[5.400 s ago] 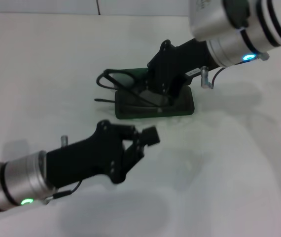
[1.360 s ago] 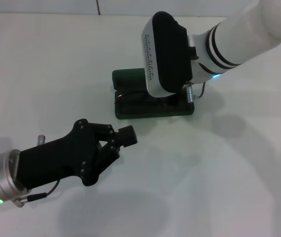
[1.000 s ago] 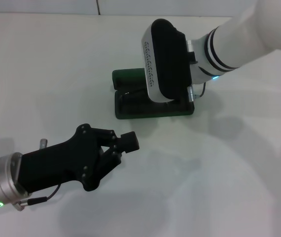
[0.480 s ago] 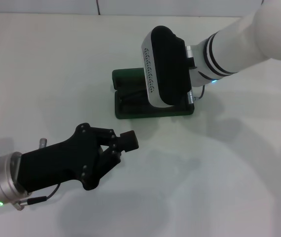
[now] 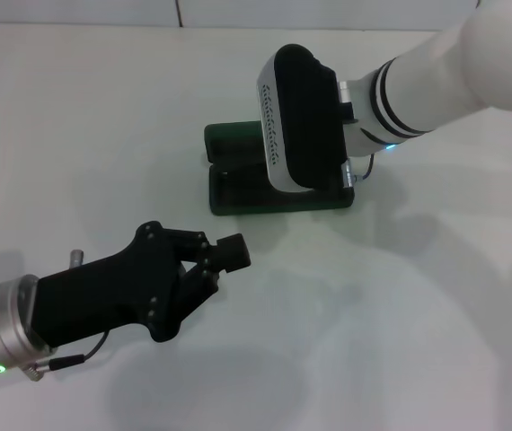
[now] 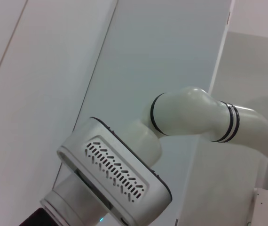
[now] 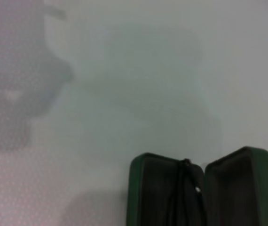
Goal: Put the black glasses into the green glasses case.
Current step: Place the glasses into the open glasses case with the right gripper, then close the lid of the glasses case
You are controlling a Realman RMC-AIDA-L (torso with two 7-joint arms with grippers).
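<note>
The green glasses case (image 5: pixel 238 184) lay open on the white table (image 5: pixel 76 108), with what looked like the black glasses (image 7: pixel 186 188) inside. The right arm hung above it, fingers hidden. The left gripper (image 5: pixel 225 256) hovered nearby, fingers together.

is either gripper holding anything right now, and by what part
The left gripper holds nothing; it hangs over bare table. The right arm's wrist hides its gripper over the open green glasses case, so a hold there cannot be told.
</note>
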